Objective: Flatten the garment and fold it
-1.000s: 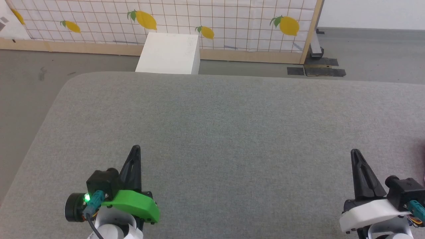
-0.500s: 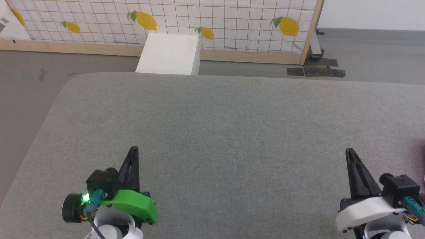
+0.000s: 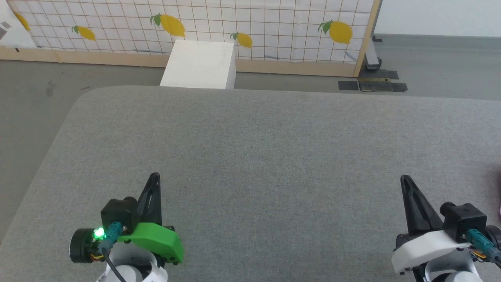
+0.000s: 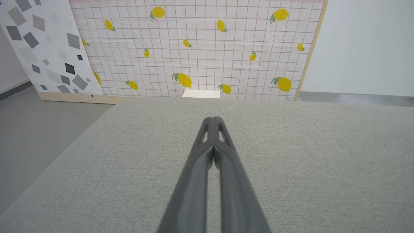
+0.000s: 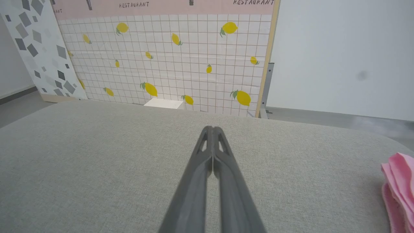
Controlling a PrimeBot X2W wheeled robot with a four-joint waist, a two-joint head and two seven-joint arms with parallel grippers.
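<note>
The garment (image 5: pixel 397 186) is a pink bunched cloth at the far right edge of the right wrist view, lying on the grey padded table (image 3: pixel 258 149) to the right of my right gripper; only its edge is in frame. My right gripper (image 3: pixel 405 179) hovers at the lower right of the head view, fingers pressed together and empty, and its fingertips (image 5: pixel 210 128) point across bare table. At the lower left my left gripper (image 3: pixel 155 176) is also shut on nothing, its fingertips (image 4: pixel 213 119) aimed over the table.
A white box (image 3: pixel 199 64) stands on the floor just past the table's far edge. Behind it runs a lemon-print grid panel (image 3: pixel 254 23) with a wooden frame. Grey floor lies left of the table's rounded corner (image 3: pixel 84 96).
Both grippers have drifted a little to the left in the head view, the right one more. The whole picture has also shifted slightly. Both stay shut.
</note>
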